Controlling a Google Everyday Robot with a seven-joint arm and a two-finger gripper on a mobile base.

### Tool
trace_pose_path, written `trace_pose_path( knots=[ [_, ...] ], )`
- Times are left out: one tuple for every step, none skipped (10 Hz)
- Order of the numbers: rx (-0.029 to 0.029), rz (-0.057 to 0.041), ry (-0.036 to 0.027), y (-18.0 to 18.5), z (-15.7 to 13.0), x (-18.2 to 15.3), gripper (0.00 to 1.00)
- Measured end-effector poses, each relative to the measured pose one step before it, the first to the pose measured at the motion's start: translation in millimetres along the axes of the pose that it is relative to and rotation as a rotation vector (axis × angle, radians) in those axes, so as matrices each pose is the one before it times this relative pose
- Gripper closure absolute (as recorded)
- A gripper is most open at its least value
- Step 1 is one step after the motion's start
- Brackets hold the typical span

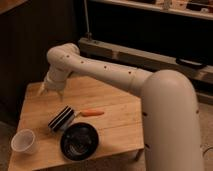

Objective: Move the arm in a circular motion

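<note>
My large white jointed arm (115,75) reaches from the lower right across to the left, over a small wooden table (115,127). Its thick segments carry small dark holes. The arm bends at an elbow (62,57) and tapers down to the pale gripper (44,89), which hangs above the table's far left corner. The gripper holds nothing that I can see.
On the table lie a black ridged cylinder (61,118), an orange tool handle, a black bowl (79,141) and a white cup (24,142) at the front left. A dark shelf unit (150,30) with a metal rail stands behind.
</note>
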Motion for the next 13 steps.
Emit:
trace_pose_path(
  knots=[
    [-0.00690,0.02430,0.02345,0.01,-0.83,16.01,0.34],
    [-0.00964,0.02170,0.02309,4.04,-2.35,12.29,0.34],
    [-0.01116,0.02185,0.02118,7.16,-3.40,9.59,0.34],
    [-0.01114,0.02536,0.02218,11.29,-5.62,7.88,0.34],
    [-0.00876,0.02504,0.02017,14.18,-6.42,5.20,0.34],
    [-0.00850,0.02876,0.02065,18.99,-8.60,3.19,0.34],
    [-0.00766,0.02916,0.01748,21.58,-9.43,0.77,0.34],
    [-0.00381,0.02592,0.01487,19.82,-8.42,-0.50,0.34],
    [-0.00209,0.05000,0.02577,36.05,-14.67,-2.10,0.34],
    [-0.00011,0.02885,0.01239,19.14,-7.42,-1.42,0.34],
    [-0.00059,0.03541,0.01488,23.23,-8.63,-1.51,0.34],
    [0.00073,0.04520,0.02218,30.14,-11.90,-3.60,0.34],
    [0.00592,0.03409,0.02312,21.51,-9.70,-4.36,0.34]
  ],
)
